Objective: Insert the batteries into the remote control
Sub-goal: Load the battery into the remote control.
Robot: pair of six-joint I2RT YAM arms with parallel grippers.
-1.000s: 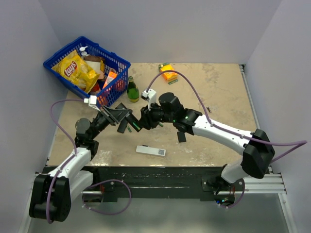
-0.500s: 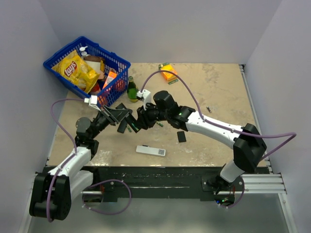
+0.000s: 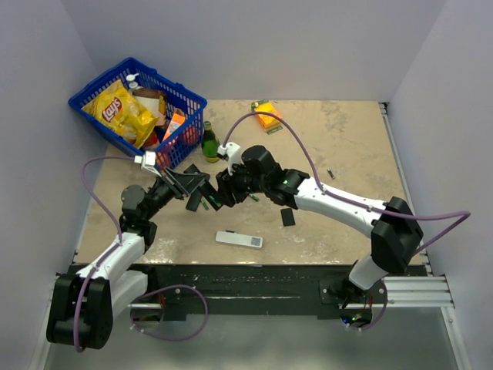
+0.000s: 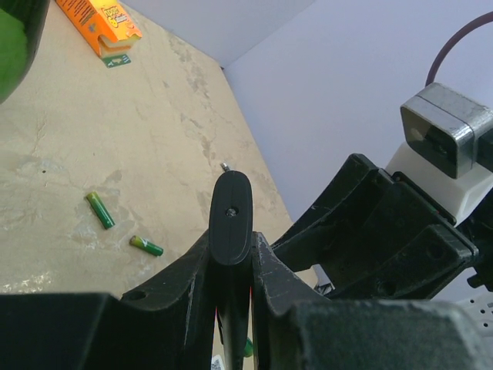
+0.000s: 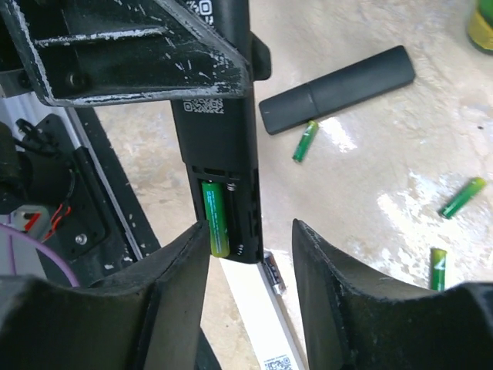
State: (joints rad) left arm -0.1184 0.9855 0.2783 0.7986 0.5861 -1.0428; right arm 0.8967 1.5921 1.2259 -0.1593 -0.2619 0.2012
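My left gripper is shut on the slim black remote control and holds it above the table, left of centre. In the right wrist view the remote control shows its uncovered battery compartment. One green battery lies in the left slot; the slot beside it shows only a spring. My right gripper stands open just below that end, its left finger beside the seated battery, gripping nothing. Loose batteries lie on the table.
A flat white remote lies near the front edge under the grippers. A small black cover lies to its right. A dark bar-shaped item rests on the table. A green bottle, blue basket and orange box stand at the back.
The right arm has shifted slightly left, its gripper opening at the remote's end. The left arm and the remote have held still.
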